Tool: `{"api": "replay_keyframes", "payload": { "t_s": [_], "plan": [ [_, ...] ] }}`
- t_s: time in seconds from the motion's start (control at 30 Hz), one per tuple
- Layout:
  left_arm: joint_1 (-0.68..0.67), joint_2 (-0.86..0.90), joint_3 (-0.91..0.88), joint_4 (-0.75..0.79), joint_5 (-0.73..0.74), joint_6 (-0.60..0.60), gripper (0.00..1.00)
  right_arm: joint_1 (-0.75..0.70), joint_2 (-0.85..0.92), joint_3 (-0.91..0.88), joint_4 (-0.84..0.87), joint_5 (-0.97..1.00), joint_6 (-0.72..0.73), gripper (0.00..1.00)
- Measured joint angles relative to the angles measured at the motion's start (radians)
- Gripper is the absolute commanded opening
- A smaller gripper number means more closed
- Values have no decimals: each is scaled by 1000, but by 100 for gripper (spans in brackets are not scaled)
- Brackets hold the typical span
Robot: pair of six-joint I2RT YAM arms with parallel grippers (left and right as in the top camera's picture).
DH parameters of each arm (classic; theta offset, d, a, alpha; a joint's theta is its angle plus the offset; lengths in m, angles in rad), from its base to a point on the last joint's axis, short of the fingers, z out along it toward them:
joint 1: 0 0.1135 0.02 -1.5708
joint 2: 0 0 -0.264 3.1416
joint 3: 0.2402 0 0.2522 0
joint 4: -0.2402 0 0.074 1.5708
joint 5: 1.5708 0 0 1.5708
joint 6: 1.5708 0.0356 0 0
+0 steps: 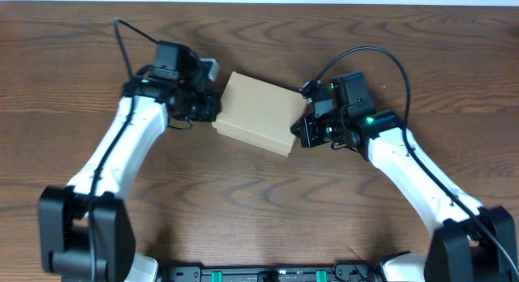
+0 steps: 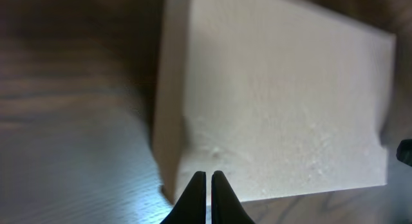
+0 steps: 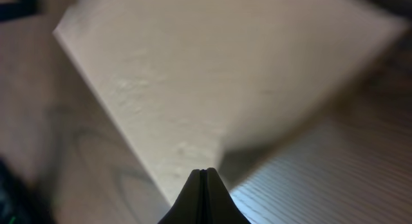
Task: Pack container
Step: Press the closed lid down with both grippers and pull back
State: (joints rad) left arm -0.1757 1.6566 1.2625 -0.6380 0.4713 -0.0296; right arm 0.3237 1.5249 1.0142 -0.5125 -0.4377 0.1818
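On the dark wood-grain worktop (image 1: 259,209) lies the small rectangular plain brown cardboard box (image 1: 258,112), flat on its base and turned at a slant, w/ one arm at each short end. The left pincer (image 1: 212,110) is moving above the box's left end and the right pincer (image 1: 302,130) above its right end, near the front corner. Both are clenched and grasp nothing. In the left wrist view the fingertips (image 2: 196,192) show only a hairline gap and hover over the box's near corner. In the right wrist view the fingertips (image 3: 198,193) are pressed together, pointing at the box's near edge.

Step in hand, prob.: finishing or squaring up. The lid is down, nothing shows beside the box, and the arms bracket it end to end, so packing looks close to done. Whether anything is inside can't be told.

Next move calls for care w/ pressure. Closed tips pushing at opposite corners could spin or skid the light box rather than seat the flap. An even push from both ends, or a downward tap on the lid, would suit better.

Box itself: matte, unprinted, pale tan top face w/ faint scuffs, darker side wall, crisp edges, no visible tape. Wrist views are blurred, so the flap seam can't be made out.
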Motion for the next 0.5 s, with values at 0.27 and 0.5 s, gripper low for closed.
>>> {"api": "replay_keyframes", "payload": {
  "t_s": [0.27, 0.5],
  "plan": [
    [107, -12, 0, 19, -32, -56, 6, 0, -21, 0, -22, 269, 186, 1],
    [92, 110, 0, 47, -33, -122, 6, 0, 39, 0, 32, 372, 245, 1]
  ]
}}
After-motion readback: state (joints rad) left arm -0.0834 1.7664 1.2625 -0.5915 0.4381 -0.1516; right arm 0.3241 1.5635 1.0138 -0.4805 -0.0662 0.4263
